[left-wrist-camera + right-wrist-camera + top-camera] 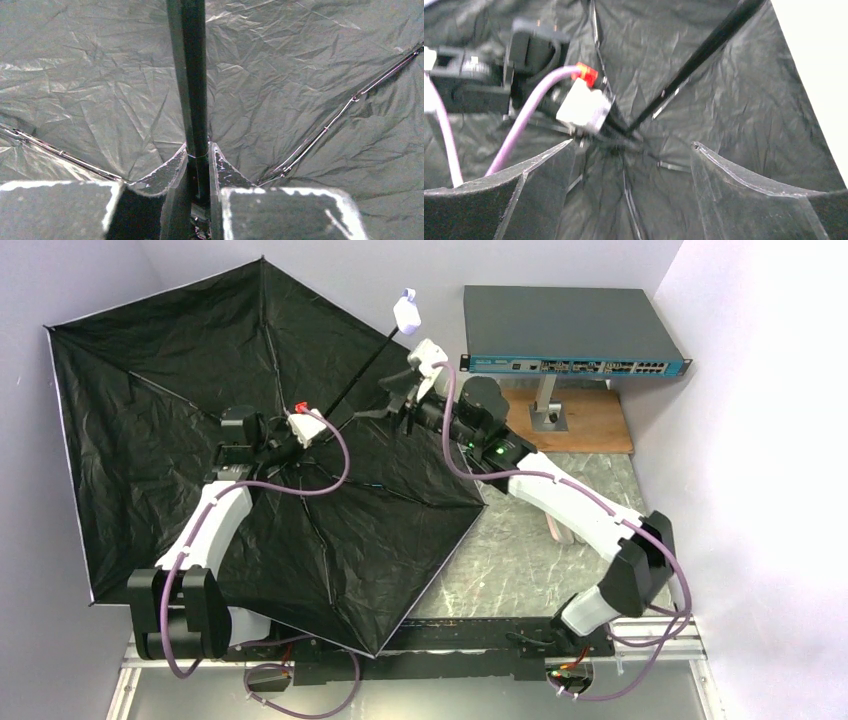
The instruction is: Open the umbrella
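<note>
The umbrella [190,430] lies spread wide over the table's left half, black lining facing up, pale rim showing. Its thin black shaft [365,365] slants up and right to the small pale handle [407,313]. My left gripper [318,430] is shut on the shaft just above the hub. In the left wrist view the fingers [225,170] press both sides of the shaft [187,75]. My right gripper [393,402] hovers beside the shaft's middle, open. In the right wrist view the right gripper [634,147] holds nothing, and the shaft [704,50] passes above its fingers.
A grey network switch [570,335] stands on a metal post over a wooden board [590,425] at the back right. The marbled tabletop [520,560] shows right of the canopy. A pale pink item [556,530] peeks from under the right arm. Walls close in on both sides.
</note>
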Available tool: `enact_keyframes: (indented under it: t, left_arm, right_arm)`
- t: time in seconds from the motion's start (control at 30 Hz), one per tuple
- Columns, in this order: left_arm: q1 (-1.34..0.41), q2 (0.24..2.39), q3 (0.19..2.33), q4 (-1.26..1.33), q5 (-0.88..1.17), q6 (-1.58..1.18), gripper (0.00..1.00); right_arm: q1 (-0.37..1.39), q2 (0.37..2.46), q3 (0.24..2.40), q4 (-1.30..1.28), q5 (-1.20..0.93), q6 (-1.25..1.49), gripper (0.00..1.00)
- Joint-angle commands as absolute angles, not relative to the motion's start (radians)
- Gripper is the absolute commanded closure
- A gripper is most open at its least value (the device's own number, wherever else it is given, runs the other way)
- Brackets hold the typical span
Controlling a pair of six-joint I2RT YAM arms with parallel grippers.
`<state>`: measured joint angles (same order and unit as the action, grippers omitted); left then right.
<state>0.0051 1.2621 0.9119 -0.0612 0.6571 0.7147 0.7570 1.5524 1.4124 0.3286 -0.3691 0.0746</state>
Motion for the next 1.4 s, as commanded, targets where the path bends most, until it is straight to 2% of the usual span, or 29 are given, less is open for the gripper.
enact_keyframes:
  t: [0.0,0.17,0.37,0.5,0.67,0.77,0.9,1.0,1.37]
  left_arm:
    - [0.014,1.241,1.030,0.004,0.637,0.825,1.00]
    - [0.032,1.247,1.140,-0.111,0.635,0.970,1.00]
    - [0.042,1.240,1.225,-0.187,0.589,1.161,1.00]
    - [0.052,1.228,1.281,-0.220,0.582,1.275,1.00]
    - [0.057,1.198,1.310,-0.240,0.584,1.435,1.00]
    - [0.058,1.179,1.329,-0.279,0.592,1.578,1.00]
    - [0.056,1.162,1.378,-0.317,0.602,1.700,1.00]
    - [0.051,1.155,1.392,-0.316,0.575,1.787,1.00]
    - [0.023,1.132,1.389,-0.294,0.494,1.981,1.00]
  right_arm:
    - [0.745,1.437,1.342,0.125,-0.440,-0.078,0.13]
    - [0.662,1.322,1.378,-0.229,-0.578,-0.214,0.11]
    - [0.620,1.152,1.464,-0.489,-0.440,-0.333,0.11]
    - [0.461,1.100,1.504,-0.599,-0.362,-0.309,0.12]
    - [0.294,1.200,1.679,-0.629,-0.461,-0.115,0.12]
    - [0.268,1.349,1.882,-0.650,-0.627,0.025,0.12]
    - [0.293,1.528,2.141,-0.682,-0.864,0.151,0.13]
    - [0.380,1.644,2.299,-0.828,-0.893,0.109,0.14]
    - [0.659,1.779,2.341,-1.049,-0.757,-0.173,0.12]
